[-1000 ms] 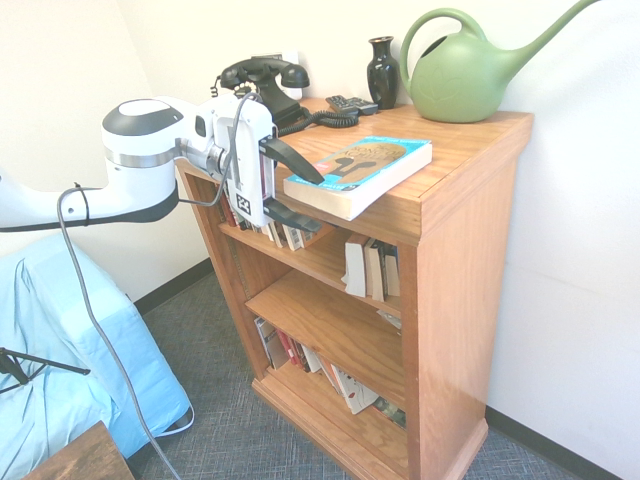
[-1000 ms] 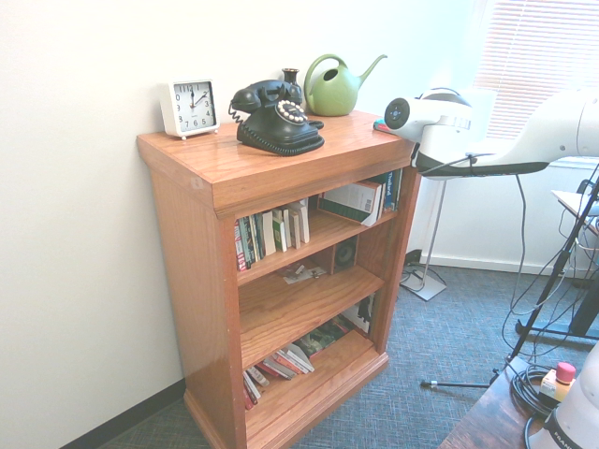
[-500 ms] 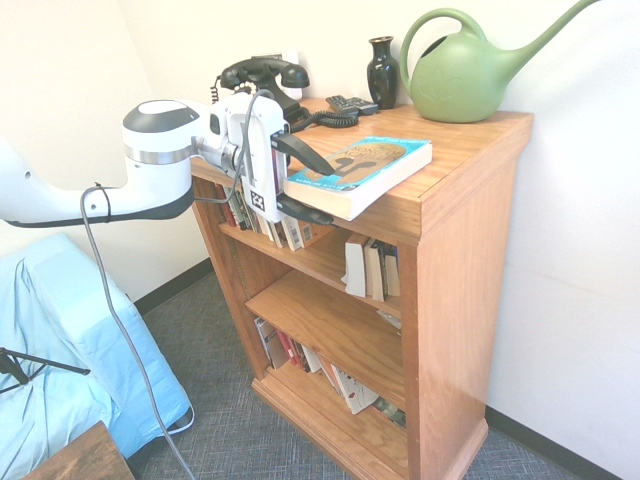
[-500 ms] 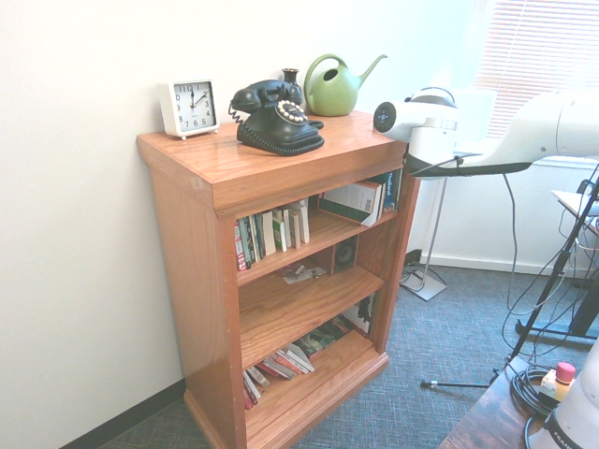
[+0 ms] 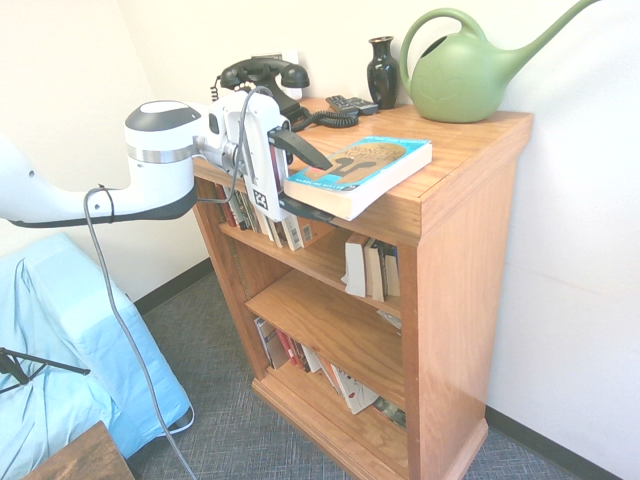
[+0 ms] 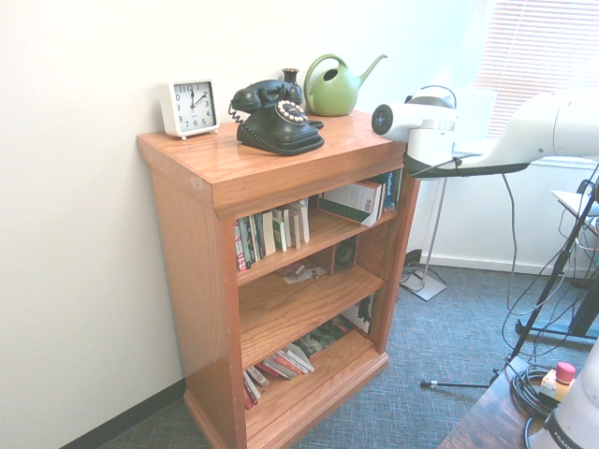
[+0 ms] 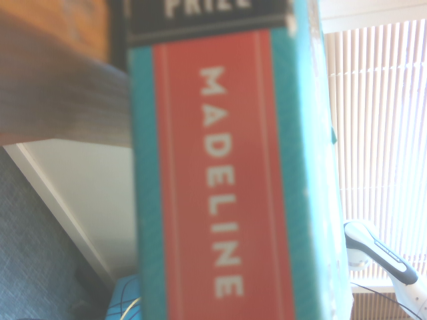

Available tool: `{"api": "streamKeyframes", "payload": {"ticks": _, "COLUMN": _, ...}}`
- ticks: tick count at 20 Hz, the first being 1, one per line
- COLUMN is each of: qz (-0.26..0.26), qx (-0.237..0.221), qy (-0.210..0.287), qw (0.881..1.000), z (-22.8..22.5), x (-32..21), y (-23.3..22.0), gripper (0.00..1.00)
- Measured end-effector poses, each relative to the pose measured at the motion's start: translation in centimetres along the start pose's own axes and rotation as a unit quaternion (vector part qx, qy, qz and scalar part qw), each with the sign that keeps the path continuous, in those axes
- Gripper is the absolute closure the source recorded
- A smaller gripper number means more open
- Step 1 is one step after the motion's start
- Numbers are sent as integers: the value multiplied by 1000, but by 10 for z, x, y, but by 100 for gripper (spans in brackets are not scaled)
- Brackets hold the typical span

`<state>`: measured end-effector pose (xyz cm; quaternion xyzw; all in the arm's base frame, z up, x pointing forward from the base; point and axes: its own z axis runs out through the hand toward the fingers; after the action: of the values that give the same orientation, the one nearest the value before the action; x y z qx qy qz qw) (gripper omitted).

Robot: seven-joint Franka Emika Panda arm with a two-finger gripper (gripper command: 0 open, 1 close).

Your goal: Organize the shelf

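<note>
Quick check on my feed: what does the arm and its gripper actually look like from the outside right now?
The arm is glossy white with rounded links, a grey-topped joint cap and a silver ring at the wrist. A grey cable loops along it and hangs toward the floor. The gripper has a white body bearing a small black-and-white square marker, and two long, tapered black fingers.

You see an orange-brown shelf point(image 5: 470, 190), a teal book point(image 5: 358, 172) with a red spine, a green watering can point(image 5: 462, 75), and a black telephone point(image 6: 273, 117).
</note>
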<state>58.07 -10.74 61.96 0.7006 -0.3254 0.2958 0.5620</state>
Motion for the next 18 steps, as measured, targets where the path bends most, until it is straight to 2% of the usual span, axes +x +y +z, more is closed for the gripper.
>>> {"api": "streamKeyframes", "payload": {"ticks": 1, "qz": 1, "qx": -2, "qy": 0, "qw": 1000, "z": 1, "x": 0, "y": 1, "gripper": 0}}
{"api": "streamKeyframes", "payload": {"ticks": 2, "qz": 3, "qx": -4, "qy": 0, "qw": 1000, "z": 2, "x": 0, "y": 1, "gripper": 100}}
{"api": "streamKeyframes", "payload": {"ticks": 18, "qz": -2, "qx": -17, "qy": -4, "qw": 1000, "z": 14, "x": -6, "y": -16, "gripper": 100}}
